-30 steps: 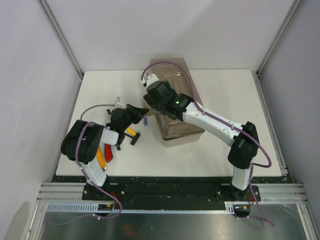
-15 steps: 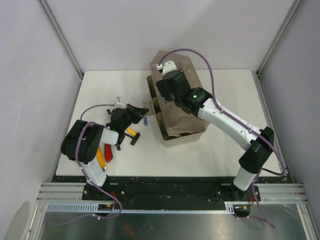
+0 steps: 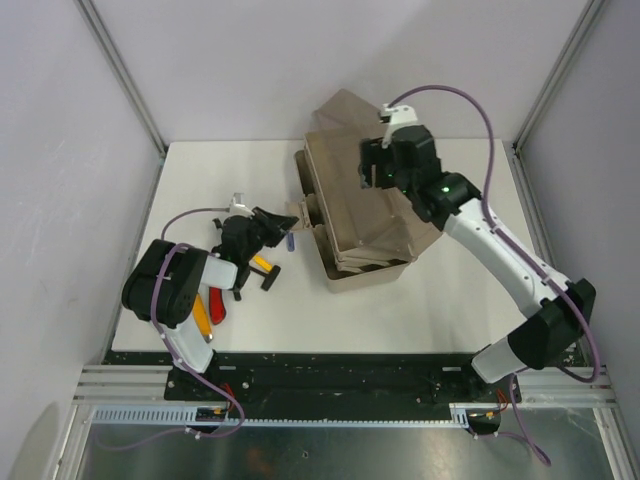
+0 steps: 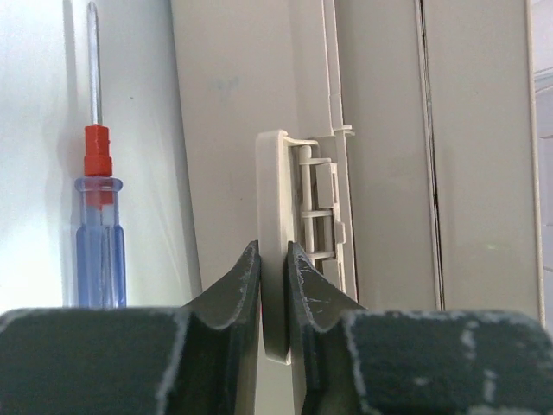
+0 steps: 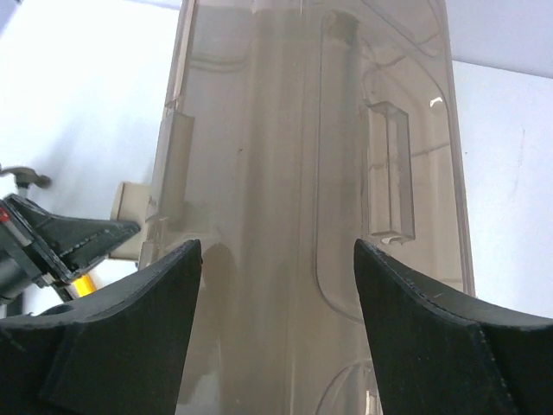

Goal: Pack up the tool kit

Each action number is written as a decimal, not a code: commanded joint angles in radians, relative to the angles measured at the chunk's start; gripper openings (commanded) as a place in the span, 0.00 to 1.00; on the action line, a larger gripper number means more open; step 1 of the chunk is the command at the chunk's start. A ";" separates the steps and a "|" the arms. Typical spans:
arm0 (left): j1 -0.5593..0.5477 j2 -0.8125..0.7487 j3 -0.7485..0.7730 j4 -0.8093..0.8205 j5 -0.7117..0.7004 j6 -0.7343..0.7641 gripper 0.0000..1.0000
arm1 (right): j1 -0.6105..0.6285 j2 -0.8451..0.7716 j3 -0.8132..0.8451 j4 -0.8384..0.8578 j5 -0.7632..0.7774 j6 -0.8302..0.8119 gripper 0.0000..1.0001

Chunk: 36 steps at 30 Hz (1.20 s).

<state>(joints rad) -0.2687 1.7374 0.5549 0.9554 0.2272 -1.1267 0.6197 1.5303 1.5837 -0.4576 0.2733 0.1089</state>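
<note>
The toolbox [image 3: 365,272] sits mid-table, nearer the far edge than the near one, with its long side running from near to far. Its translucent brownish lid [image 3: 360,190] is tipped up and leans toward the far-right corner, so the beige base is exposed along its left and near sides. That looks like the point of the pose: the box is being opened so the loose tools can go in.

The left end effector [image 4: 275,255] is clenched on a beige latch tab [image 4: 275,173] that juts from the toolbox's left wall, with its 2 fingers [image 4: 242,285] pressed flat on either face. I judge this grip to be an anchor that stops the light box from sliding or lifting while the lid swings.

The right end effector [image 5: 276,251] is up at the raised lid with its fingers spread wide. The lid's panel fills the view beyond them and nothing is pinched between them. It appears to prop or push the lid rather than grasp it, though the actual contact point is hidden.

A screwdriver [image 4: 99,251] with a clear blue handle and a red collar lies on the table [image 3: 420,310] just beside the box's left wall and parallel to it. A yellow-handled tool [image 3: 263,264] and a red-handled tool [image 3: 216,300] lie toward the near-left corner beside the left arm, and none is packed yet.
</note>
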 commanded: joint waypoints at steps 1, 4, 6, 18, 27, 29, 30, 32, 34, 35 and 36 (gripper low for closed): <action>0.006 0.007 0.027 0.020 0.002 0.026 0.15 | -0.144 -0.076 -0.087 0.026 -0.097 0.065 0.74; 0.006 0.009 0.031 0.020 0.007 0.027 0.18 | -0.188 -0.095 -0.129 0.055 -0.202 0.098 0.75; 0.005 0.010 0.040 0.020 0.016 0.035 0.21 | -0.205 -0.096 -0.142 0.071 -0.264 0.112 0.75; 0.004 0.020 0.071 0.020 0.027 0.044 0.34 | -0.316 -0.107 -0.204 0.144 -0.474 0.211 0.76; 0.003 0.034 0.083 0.020 0.035 0.045 0.42 | -0.355 -0.111 -0.223 0.204 -0.599 0.289 0.74; 0.003 0.033 0.082 0.021 0.034 0.047 0.47 | -0.356 -0.113 -0.223 0.210 -0.606 0.294 0.74; 0.003 0.033 0.082 0.020 0.035 0.047 0.48 | -0.355 -0.115 -0.223 0.214 -0.609 0.296 0.74; 0.003 0.031 0.082 0.019 0.035 0.048 0.53 | -0.353 -0.117 -0.223 0.220 -0.613 0.302 0.74; 0.003 0.029 0.081 0.020 0.035 0.049 0.58 | -0.347 -0.119 -0.223 0.217 -0.613 0.300 0.73; 0.003 0.029 0.081 0.020 0.034 0.048 0.60 | -0.344 -0.117 -0.223 0.214 -0.608 0.295 0.73; 0.003 0.028 0.081 0.020 0.034 0.048 0.63 | -0.339 -0.116 -0.223 0.207 -0.602 0.290 0.73</action>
<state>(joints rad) -0.2684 1.7653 0.6136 0.9546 0.2657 -1.1137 0.2768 1.4288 1.3708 -0.2348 -0.3340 0.3965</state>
